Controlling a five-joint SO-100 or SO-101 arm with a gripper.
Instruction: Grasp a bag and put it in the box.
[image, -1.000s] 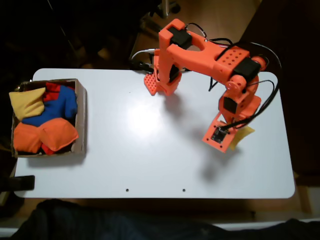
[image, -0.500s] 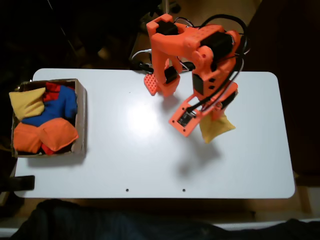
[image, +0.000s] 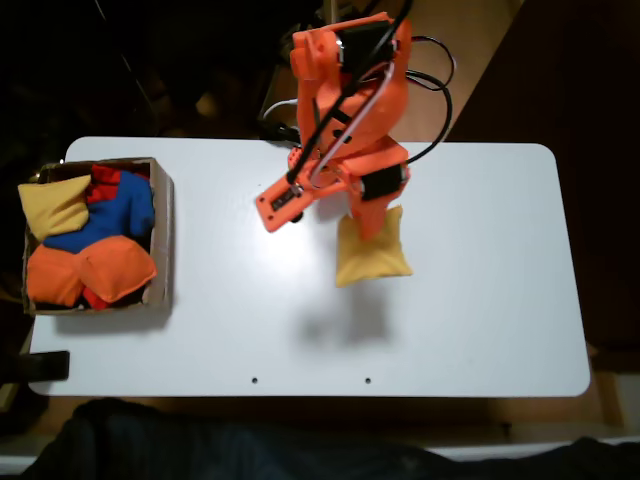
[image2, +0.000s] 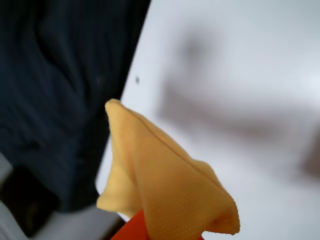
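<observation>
**White table, bag lifted over the middle**

White table (image: 480, 330) carries the orange arm, whose gripper (image: 372, 222) pinches the top edge of the golden-yellow bag (image: 372, 255). It hangs above the table's middle, clear of the surface (its shadow lies toward the front edge). The box (image: 163, 235) sits at the left edge, well apart, holding orange beanbags (image: 95, 272), a blue one and a pale yellow one.

Arm (image: 345, 90) raised, jaws clamped on bag (image: 372, 250).
</observation>
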